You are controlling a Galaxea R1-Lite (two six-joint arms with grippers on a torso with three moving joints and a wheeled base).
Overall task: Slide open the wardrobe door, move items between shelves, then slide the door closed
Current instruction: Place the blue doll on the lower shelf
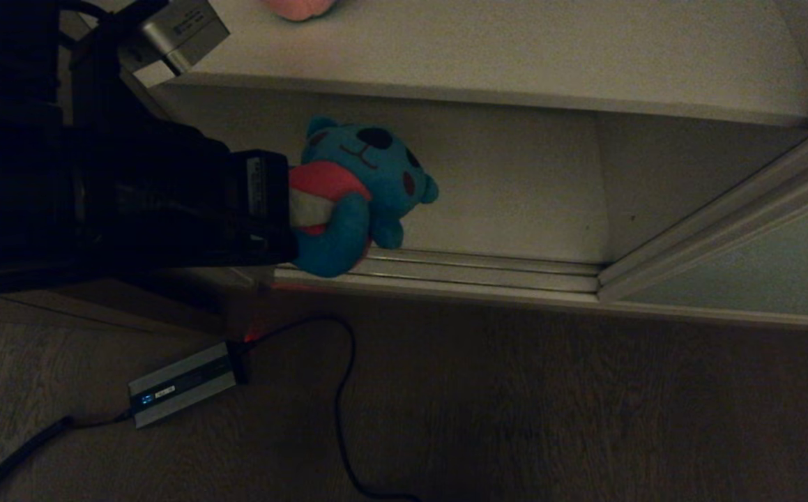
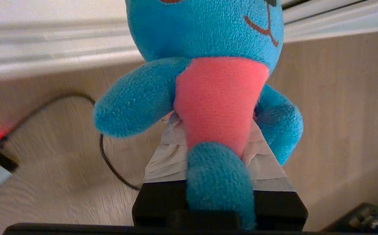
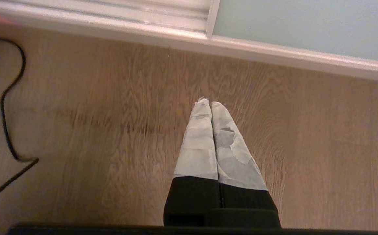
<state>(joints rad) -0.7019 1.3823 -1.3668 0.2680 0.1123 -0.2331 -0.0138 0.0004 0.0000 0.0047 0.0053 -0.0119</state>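
Teal plush toy is hanging pinched by its red belly in the left gripper, just outside the lower shelf's front edge, head pointing inward; the right gripper is idling, fingers pressed together.

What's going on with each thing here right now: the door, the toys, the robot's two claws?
Sliding wardrobe door: slid open, parked at the right.
Blue plush toy: gripped by its red belly, in front of the lower shelf.
Pink plush toy: lying on the upper shelf, only partly in view.
Left claw: shut on the blue plush toy.
Right claw: shut, empty, over the wooden floor.
Small grey box: on the floor, light on.
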